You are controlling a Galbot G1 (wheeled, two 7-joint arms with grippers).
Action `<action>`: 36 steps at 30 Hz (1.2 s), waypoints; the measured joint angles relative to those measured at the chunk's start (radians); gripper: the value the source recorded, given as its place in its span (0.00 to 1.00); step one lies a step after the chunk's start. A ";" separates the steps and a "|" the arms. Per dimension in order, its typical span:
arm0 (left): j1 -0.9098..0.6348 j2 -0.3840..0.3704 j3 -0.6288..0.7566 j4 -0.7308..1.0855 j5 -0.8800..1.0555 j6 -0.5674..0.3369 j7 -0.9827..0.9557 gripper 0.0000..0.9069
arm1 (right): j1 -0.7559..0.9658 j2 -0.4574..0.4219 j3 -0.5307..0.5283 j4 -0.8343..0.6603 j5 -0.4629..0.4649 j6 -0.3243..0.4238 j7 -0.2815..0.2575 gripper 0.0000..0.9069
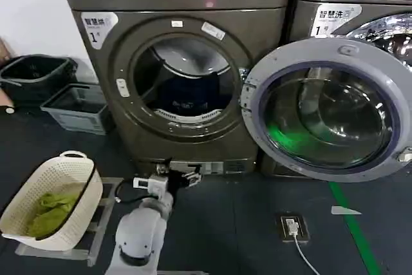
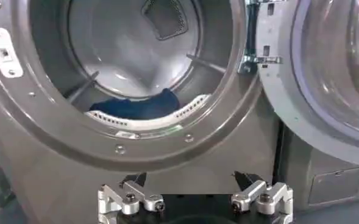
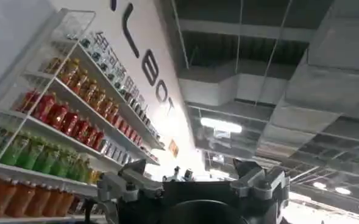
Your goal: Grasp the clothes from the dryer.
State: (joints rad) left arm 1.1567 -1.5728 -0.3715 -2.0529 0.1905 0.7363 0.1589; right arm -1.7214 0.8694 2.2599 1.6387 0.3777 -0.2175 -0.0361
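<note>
Below the dryer (image 1: 174,62) porthole, left tool (image 1: 182,176) spread

The left arm reaches forward, low in the head view, its white forearm ending in the left gripper (image 1: 187,176), whose fingers (image 2: 130,196) are spread wide apart and hold nothing. The right gripper (image 3: 191,182) points upward, its fingers likewise parted and empty

Right gripper (image 3: 194,176), fingers (image 3: 129,182) apparently apart, faces bottle shelves (image 3: 57,115).
</note>
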 measured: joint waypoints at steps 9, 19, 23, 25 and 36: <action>0.009 0.005 0.000 -0.009 0.001 0.000 -0.001 1.00 | 0.010 0.016 0.001 0.008 0.023 -0.002 0.014 1.00; 0.011 0.006 -0.001 -0.023 0.000 0.000 -0.001 1.00 | 0.014 0.019 0.001 0.012 0.046 0.012 0.017 1.00; 0.012 0.005 -0.002 -0.027 -0.001 0.000 -0.001 1.00 | 0.015 0.021 0.000 0.013 0.050 0.018 0.016 1.00; 0.012 0.006 -0.003 -0.028 -0.002 0.000 -0.001 1.00 | 0.016 0.021 -0.001 0.013 0.050 0.020 0.016 1.00; 0.021 0.004 -0.004 -0.039 0.005 0.000 -0.001 1.00 | 0.024 0.021 -0.012 0.014 0.053 0.027 0.013 1.00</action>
State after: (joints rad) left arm 1.1782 -1.5683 -0.3756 -2.0921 0.1957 0.7363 0.1575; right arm -1.6976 0.8908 2.2483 1.6523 0.4310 -0.1905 -0.0232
